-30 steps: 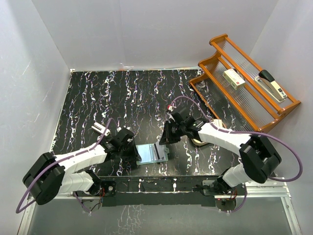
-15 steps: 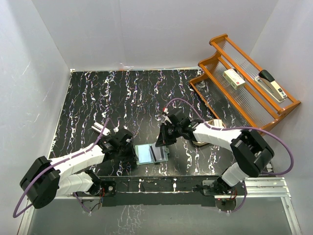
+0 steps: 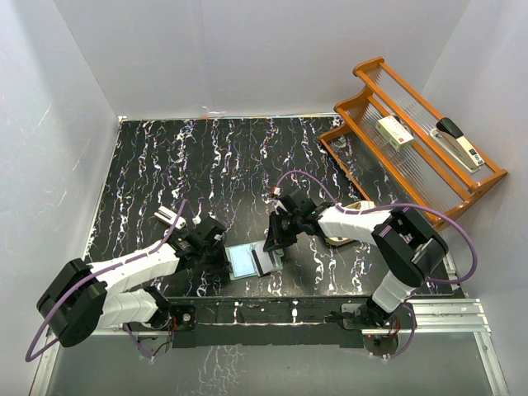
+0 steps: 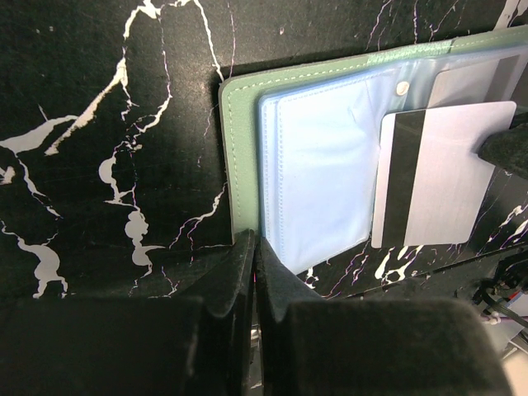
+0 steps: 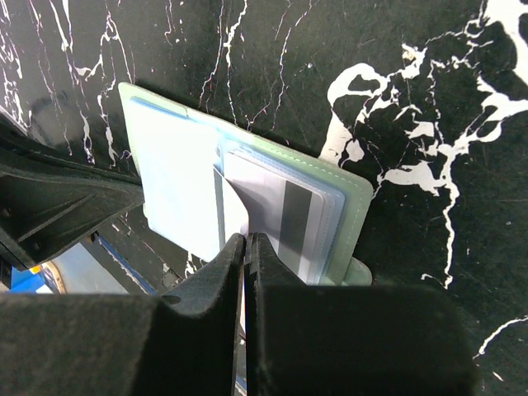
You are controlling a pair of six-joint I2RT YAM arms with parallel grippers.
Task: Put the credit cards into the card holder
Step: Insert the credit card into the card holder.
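With the right gripper (image 5: pixel 245 239) pinching a credit card (image 4: pixel 445 177) and the left gripper (image 4: pixel 253 247) closed at the card holder (image 4: pixel 239 157) edge, we next slide it inside.

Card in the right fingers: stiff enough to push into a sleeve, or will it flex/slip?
Probably stiff: the card juts flat past the right fingers. Likely light and slick, so it may pivot in that narrow pinch. The card holder's clear sleeves look floppy and may bunch when pushed.
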